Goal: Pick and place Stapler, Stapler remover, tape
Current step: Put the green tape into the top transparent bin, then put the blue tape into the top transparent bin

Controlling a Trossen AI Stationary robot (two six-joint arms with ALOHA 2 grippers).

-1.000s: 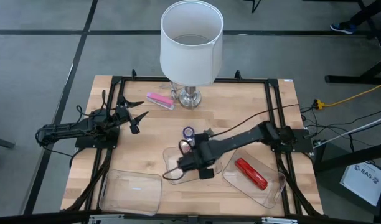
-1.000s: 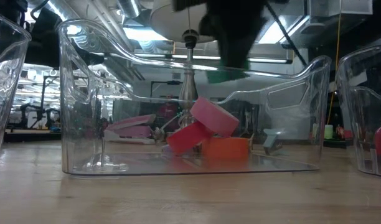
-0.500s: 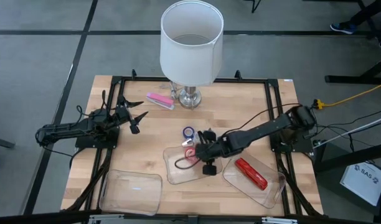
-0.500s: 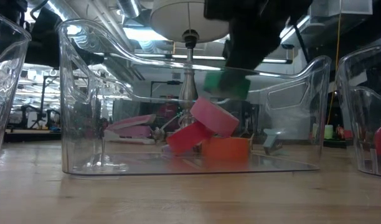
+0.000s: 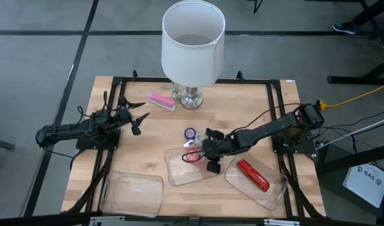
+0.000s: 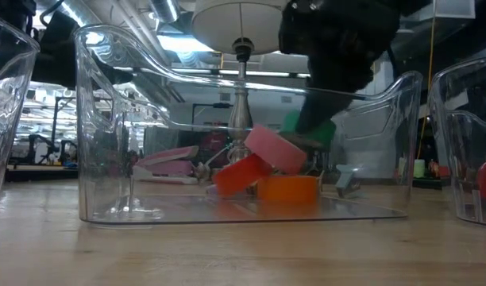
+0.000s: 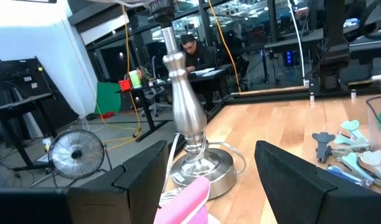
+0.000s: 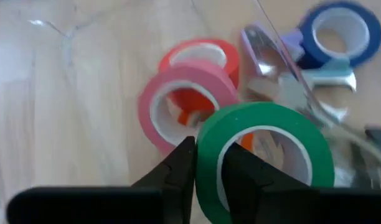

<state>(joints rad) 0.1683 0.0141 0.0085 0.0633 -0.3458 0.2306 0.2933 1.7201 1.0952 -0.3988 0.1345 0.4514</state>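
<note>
**Green tape held over the middle bin**

The green tape roll point(image 8: 265, 155) is gripped by its wall in the right claw point(image 8: 206, 168), one finger inside the ring and one outside, so that the roll hangs on edge. It is held low over the clear middle bin point(image 5: 179, 177) at lower centre of the high view, presumably for release onto the rolls already inside. In that bin a pink roll point(image 6: 273, 149) leans on a red roll point(image 6: 241, 173) with an orange roll point(image 6: 289, 187) beside them.

A blue-purple roll point(image 5: 190, 133) lies on the worktop point(image 5: 242, 107) just above the bin, with a pale staple remover point(image 8: 321, 84) near it. A red stapler point(image 5: 253, 174) rests in the lower-right bin point(image 5: 277, 194); a pink stapler point(image 5: 161, 100) lies beside the lamp point(image 5: 192, 47), upper centre.

The left claw point(image 5: 139, 119) is parked at the left edge, fingers spread and empty.
</note>
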